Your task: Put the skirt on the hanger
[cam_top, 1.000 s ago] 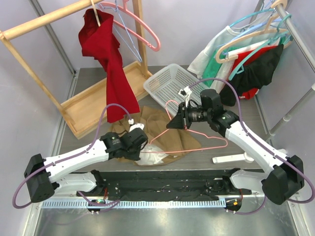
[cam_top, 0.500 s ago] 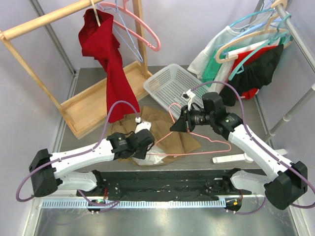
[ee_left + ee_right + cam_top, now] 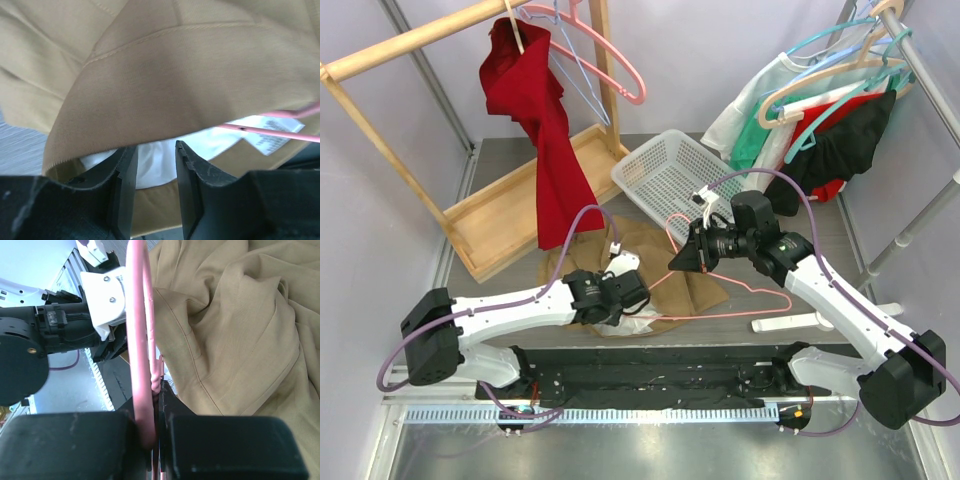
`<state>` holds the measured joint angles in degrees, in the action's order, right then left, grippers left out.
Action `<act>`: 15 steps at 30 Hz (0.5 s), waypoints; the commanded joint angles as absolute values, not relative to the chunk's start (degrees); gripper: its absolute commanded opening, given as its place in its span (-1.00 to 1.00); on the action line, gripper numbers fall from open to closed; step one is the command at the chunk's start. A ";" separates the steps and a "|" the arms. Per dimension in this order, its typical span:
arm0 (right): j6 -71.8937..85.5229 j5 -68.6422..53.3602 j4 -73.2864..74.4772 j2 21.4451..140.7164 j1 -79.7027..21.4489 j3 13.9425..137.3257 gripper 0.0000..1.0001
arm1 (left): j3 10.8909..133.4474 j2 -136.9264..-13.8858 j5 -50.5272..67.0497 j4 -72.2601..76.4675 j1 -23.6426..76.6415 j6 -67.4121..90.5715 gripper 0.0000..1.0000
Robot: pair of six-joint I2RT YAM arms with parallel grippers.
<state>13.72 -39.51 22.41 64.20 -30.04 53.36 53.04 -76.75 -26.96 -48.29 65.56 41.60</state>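
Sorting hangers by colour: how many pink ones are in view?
2: one pink hanger in the right gripper, a second pink hanger on the wooden rack. The crowded metal rack may hide more.

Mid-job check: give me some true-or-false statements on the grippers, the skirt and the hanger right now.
1. The right gripper is shut on the pink wire hanger. True.
2. The tan fabric skirt hangs on the wooden rack. False: it lies crumpled on the grey table; a red garment hangs on the rack.
3. The left gripper has its jaws apart at the skirt's edge. True.
4. The skirt sits inside the white plastic mesh basket. False: it lies on the table in front of the basket.
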 commanded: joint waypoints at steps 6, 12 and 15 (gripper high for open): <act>13.10 -39.29 21.44 64.07 -30.32 54.32 -0.98 | 53.44 -77.96 -31.03 -51.07 65.83 44.03 -0.24; 13.01 -39.11 21.36 64.42 -30.32 54.75 -0.98 | 53.00 -79.28 -28.74 -49.31 66.00 44.03 -0.41; 13.09 -39.02 21.18 64.51 -30.32 54.76 -0.98 | 52.65 -79.19 -27.43 -49.57 66.09 44.03 -0.53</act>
